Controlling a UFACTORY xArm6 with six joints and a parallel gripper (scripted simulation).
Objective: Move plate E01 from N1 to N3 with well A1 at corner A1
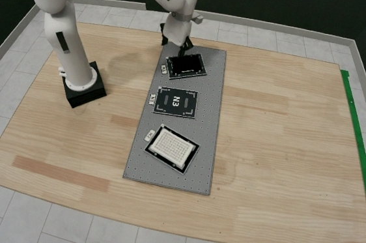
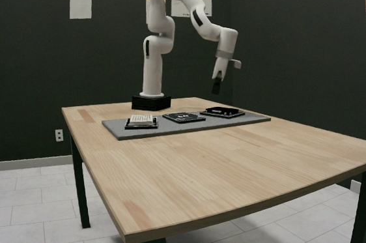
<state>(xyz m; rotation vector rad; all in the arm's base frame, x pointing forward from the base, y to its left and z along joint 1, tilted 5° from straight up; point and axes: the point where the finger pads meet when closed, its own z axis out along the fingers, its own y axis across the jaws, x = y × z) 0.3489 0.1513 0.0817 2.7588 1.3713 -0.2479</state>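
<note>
The black plate E01 [image 1: 186, 66] lies flat on the far nest N1 of the grey deck; it also shows in the exterior view [image 2: 222, 111]. The landing nest N3 [image 1: 176, 101] is a black pad with white corner marks in the middle of the deck, with nothing on it [image 2: 183, 117]. The white plate E07 [image 1: 172, 148] [image 2: 140, 119] sits on the near nest N2. My gripper [image 1: 173, 47] [image 2: 216, 85] is open and holds nothing. It hangs well above the far end of plate E01, fingers pointing down.
The three nests lie in a row on a grey perforated deck [image 1: 182, 119] on a wooden table. Small white name signs [image 1: 152, 99] stand left of each nest. The arm's black base [image 1: 83, 85] stands left of the deck. A green strip [image 1: 353, 113] runs along the table's right edge.
</note>
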